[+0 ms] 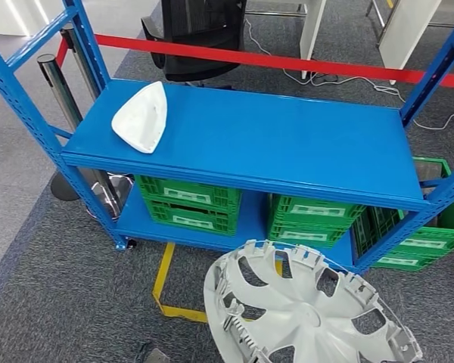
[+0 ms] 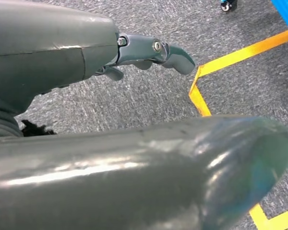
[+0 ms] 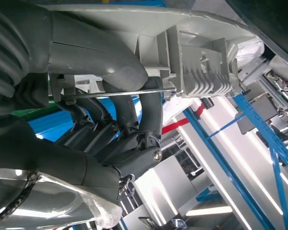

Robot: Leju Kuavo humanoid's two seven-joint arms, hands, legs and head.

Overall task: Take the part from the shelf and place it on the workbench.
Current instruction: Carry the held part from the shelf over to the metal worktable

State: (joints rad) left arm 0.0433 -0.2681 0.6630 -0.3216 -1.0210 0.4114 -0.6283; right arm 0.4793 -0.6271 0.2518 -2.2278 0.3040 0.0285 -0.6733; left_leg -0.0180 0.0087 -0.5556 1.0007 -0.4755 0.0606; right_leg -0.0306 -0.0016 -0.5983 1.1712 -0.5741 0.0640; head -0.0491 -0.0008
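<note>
Carrying the part, we have a grey wheel cover (image 1: 305, 306) low in the head view, clear of the blue shelf (image 1: 259, 140) and hanging over the carpet. Our right hand (image 3: 110, 110) grips it: thumb pressed on one face, dark fingers (image 3: 150, 115) curled under the rim by the ribbed clips. Our left hand (image 2: 99, 96) hangs over the floor, fingers apart, holding nothing as far as this close view lets us judge. The counter is nowhere to be seen, so we judge a turn comes next. Best to keep that grip firm and the disc level, since one hand at the edge leaves plenty of overhang. Watch the shelf uprights, the green crates (image 1: 191, 200) below and the yellow floor tape (image 1: 165, 291). A white triangular cover (image 1: 141, 117) sits on the shelf, a red barrier strap (image 1: 259, 59) behind.
</note>
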